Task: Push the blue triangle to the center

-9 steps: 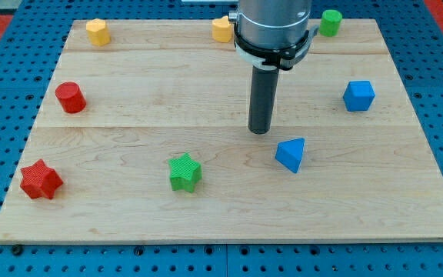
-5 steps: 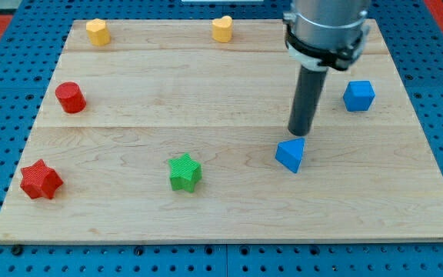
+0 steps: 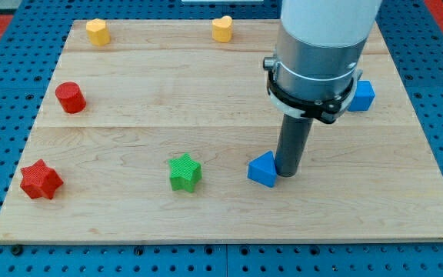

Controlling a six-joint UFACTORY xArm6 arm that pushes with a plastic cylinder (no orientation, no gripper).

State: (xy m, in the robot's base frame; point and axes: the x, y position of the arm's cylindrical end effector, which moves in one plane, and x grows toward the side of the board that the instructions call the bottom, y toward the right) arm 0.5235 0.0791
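tip [image 3: 288, 174] touching blue triangle [image 3: 263, 170] on its right | green star [image 3: 184, 171] left of triangle | worktop [image 3: 129, 115] wooden | pincer: none in view, cannot tell

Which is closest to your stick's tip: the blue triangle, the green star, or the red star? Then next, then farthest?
From my tip:
1. Blue triangle, touching it on the view's left.
2. Green star, farther left.
3. Red star, near the board's left edge.
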